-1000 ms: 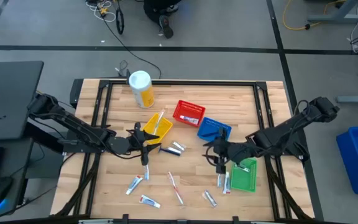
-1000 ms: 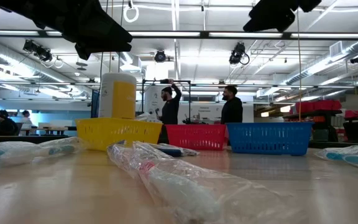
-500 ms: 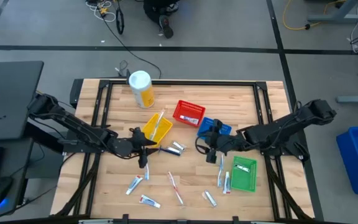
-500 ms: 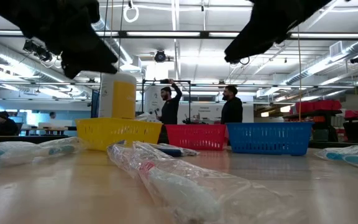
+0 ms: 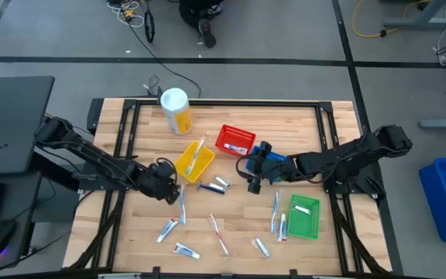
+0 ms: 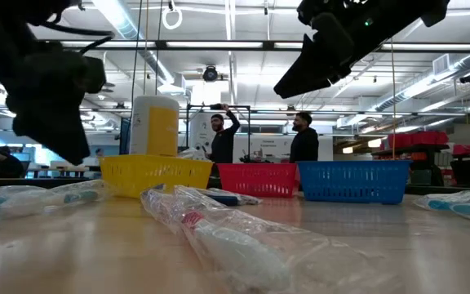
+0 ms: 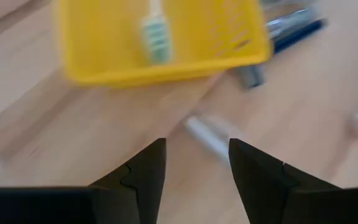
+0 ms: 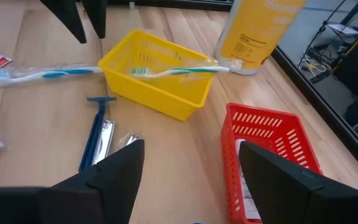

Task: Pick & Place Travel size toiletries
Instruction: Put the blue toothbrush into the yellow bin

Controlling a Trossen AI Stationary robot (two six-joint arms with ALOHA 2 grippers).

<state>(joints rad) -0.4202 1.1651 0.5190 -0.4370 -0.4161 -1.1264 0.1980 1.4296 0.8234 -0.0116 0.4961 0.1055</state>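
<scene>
Travel size toiletries lie scattered on the wooden table: a wrapped toothbrush point(image 5: 182, 203), a blue razor point(image 8: 95, 134) beside foil packets point(image 5: 219, 184), and small tubes point(image 5: 169, 230) near the front. My left gripper point(image 7: 194, 146) stands open, tipped down over a wrapped piece point(image 7: 207, 137), just on the near side of the yellow basket point(image 5: 194, 159). That basket has a toothbrush point(image 8: 173, 71) lying in it. My right gripper point(image 8: 191, 146) hangs open above the table between the red basket point(image 5: 235, 139) and the blue basket point(image 5: 273, 160). Nothing sits between either pair of fingers.
A tall white-and-yellow canister point(image 5: 175, 108) stands at the far left of the table. A green basket point(image 5: 304, 217) sits at the near right with wrapped pieces point(image 5: 277, 222) beside it. More pieces point(image 5: 217, 232) lie along the front. People stand in the room beyond point(image 6: 223, 139).
My left gripper has sunk toward the table by the yellow basket, tipping its fingers downward and rolling. My right gripper has gone toward the table's left and far side, from beside the green basket to the gap by the red and blue baskets.
</scene>
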